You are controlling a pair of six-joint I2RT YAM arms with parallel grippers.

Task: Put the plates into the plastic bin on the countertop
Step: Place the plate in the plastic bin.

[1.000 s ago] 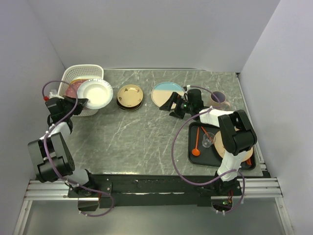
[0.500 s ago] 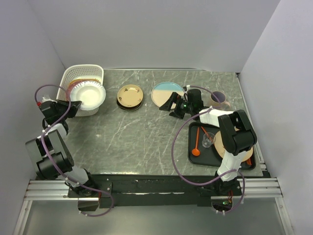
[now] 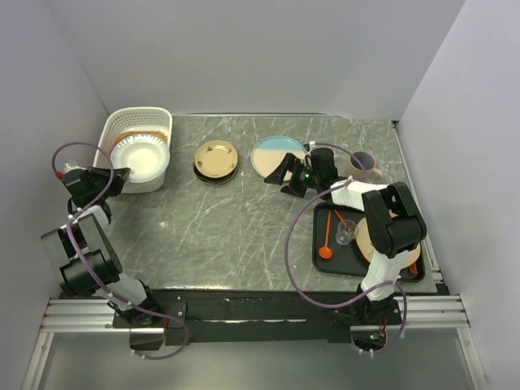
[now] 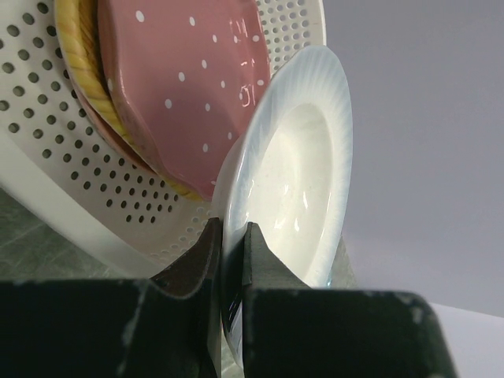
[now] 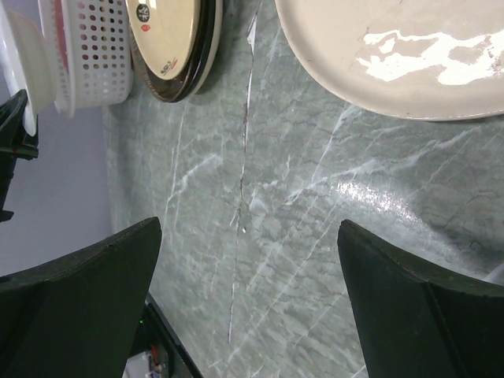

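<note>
The white perforated bin (image 3: 138, 122) stands at the countertop's (image 3: 236, 219) far left. It holds a pink polka-dot plate (image 4: 189, 87) over a yellow-rimmed one (image 4: 75, 55). My left gripper (image 3: 114, 177) is shut on the rim of a white ribbed plate (image 3: 140, 154), which is held tilted over the bin's near end; its pinch shows in the left wrist view (image 4: 231, 252), with the white plate (image 4: 299, 173) on edge. A small tan dark-rimmed plate (image 3: 216, 158) sits on a dark brown one. My right gripper (image 3: 286, 175) is open and empty just in front of the blue-and-cream plate (image 3: 276, 153).
A black tray (image 3: 329, 260) at the right front holds an orange spoon (image 3: 326, 240) and a clear glass (image 3: 347, 231), partly under the right arm. A purple mug (image 3: 362, 165) stands behind it. Grey walls close in the left, back and right.
My left gripper has pulled back to the left with the white plate. The plate has gone from over the bin's right front corner to over the bin's near end. The right arm has not moved.
</note>
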